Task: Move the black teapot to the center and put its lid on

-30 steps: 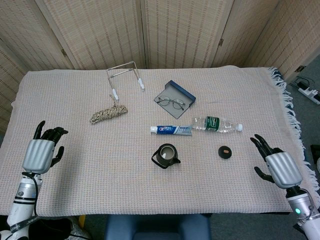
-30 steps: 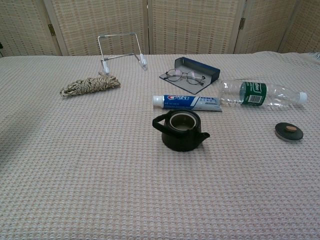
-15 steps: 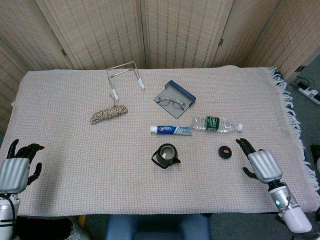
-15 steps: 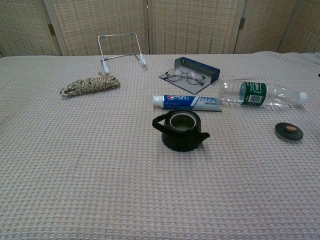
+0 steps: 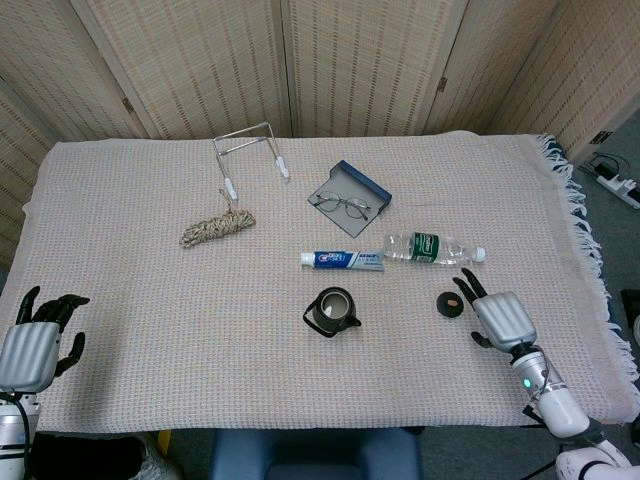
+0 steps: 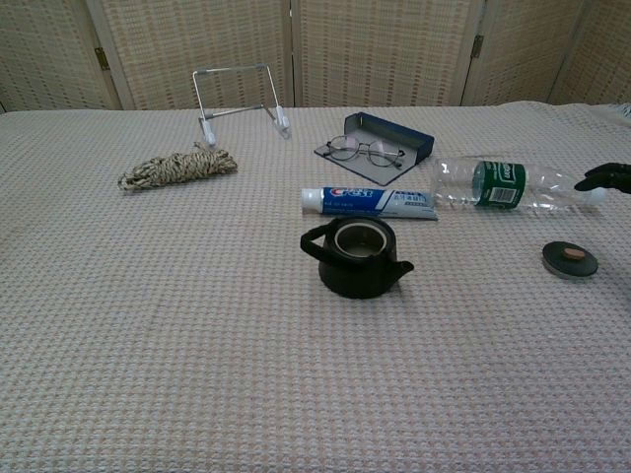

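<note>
The black teapot (image 5: 332, 311) (image 6: 357, 258) stands uncovered near the middle of the table, handle to the left, spout to the right. Its round black lid (image 5: 450, 302) (image 6: 569, 260) with a brown knob lies flat on the cloth to the right of the pot. My right hand (image 5: 494, 315) hovers just right of the lid, fingers spread and empty; only its fingertips (image 6: 606, 176) show at the chest view's right edge. My left hand (image 5: 38, 335) hovers open over the table's front left corner.
A toothpaste tube (image 5: 342, 260) and a lying water bottle (image 5: 433, 247) sit just behind the pot and lid. Glasses on a blue case (image 5: 347, 201), a rope coil (image 5: 216, 227) and a wire stand (image 5: 250, 150) lie farther back. The woven cloth (image 5: 200, 340) has a fringed right edge.
My right hand has moved left toward the lid, from the table's right edge to just beside it. My left hand dropped back to the front left corner. Teapot and lid have not moved.
</note>
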Robot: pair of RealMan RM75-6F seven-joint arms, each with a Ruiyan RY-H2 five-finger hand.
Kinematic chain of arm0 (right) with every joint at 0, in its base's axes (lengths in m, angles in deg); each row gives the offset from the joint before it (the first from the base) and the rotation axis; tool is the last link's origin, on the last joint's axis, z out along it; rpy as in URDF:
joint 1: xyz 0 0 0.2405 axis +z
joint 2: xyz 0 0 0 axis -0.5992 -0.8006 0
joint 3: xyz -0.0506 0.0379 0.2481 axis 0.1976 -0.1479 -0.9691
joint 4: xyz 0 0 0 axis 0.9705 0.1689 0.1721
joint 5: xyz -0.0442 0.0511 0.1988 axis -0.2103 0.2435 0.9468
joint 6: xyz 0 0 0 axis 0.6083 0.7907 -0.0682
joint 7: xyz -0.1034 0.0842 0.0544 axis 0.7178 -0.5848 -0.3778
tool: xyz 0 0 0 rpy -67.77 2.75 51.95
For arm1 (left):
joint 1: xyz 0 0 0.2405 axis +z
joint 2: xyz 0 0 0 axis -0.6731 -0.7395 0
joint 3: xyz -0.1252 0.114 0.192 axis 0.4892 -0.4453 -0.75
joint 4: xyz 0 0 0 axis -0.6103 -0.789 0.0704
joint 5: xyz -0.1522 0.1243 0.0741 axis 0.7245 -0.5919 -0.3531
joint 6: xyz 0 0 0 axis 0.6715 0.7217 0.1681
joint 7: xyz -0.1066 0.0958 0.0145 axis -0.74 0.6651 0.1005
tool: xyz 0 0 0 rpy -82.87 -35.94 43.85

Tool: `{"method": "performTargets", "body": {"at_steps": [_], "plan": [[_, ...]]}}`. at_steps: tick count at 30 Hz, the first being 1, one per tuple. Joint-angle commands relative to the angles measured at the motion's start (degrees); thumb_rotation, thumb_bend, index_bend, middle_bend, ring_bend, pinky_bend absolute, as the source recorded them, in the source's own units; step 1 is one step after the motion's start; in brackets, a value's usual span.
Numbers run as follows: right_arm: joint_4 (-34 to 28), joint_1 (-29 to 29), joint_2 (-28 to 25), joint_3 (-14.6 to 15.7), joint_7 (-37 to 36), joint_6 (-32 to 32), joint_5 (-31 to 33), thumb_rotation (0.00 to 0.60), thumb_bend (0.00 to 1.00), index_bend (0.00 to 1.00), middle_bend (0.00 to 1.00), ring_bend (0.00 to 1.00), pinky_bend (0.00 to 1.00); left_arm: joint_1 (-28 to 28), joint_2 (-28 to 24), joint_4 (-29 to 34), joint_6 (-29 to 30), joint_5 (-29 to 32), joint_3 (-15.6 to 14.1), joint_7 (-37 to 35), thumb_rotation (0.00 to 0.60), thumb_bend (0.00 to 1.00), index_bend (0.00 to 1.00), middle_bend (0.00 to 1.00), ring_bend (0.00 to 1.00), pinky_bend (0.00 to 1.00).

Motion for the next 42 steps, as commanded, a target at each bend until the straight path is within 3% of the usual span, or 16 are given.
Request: {"method": "performTargets", "body": {"at_steps": [1, 5, 14, 26, 42], "plan": [[1.8, 1.6, 1.3, -0.4, 0.7, -1.9, 1.8, 0.600, 0.27, 0.00, 0.09, 0.72, 0.70, 0.2, 0.1, 0.0, -0.2, -0.2, 0.2, 0.0, 0.600, 0.44, 0.23, 0.21, 0.23, 0.00], [4.2, 3.4, 2.9, -0.5, 1.3, -4.0, 3.7, 0.600, 0.27, 0.04, 0.16, 0.75, 0.73, 0.7, 0.1, 0.1, -0.5, -0.5, 0.6, 0.2, 0.600, 0.44, 0.23, 0.21, 0.23, 0.00], [8.0, 6.2, 6.5, 0.0, 1.9, -7.1, 6.4, 0.600, 0.27, 0.11, 0.19, 0.76, 0.73, 1.6, -0.1, 0.5, -1.0, -0.9, 1.4, 0.0, 0.600, 0.44, 0.23, 0.21, 0.23, 0.00], [10.6, 8.0, 8.9, 0.5, 2.8, -7.0, 8.1, 0.600, 0.27, 0.26, 0.29, 0.79, 0.73, 2.7, -0.1, 0.1, -1.1, -1.8, 2.2, -1.0, 0.600, 0.44, 0.23, 0.21, 0.23, 0.00], [11.0, 9.2, 9.7, 0.9, 3.5, -6.4, 10.2, 0.600, 0.28, 0.30, 0.32, 0.81, 0.73, 3.7, 0.3, -1.1, -1.9, -2.1, 3.0, -2.3, 0.600, 0.44, 0.24, 0.21, 0.23, 0.00]]}}
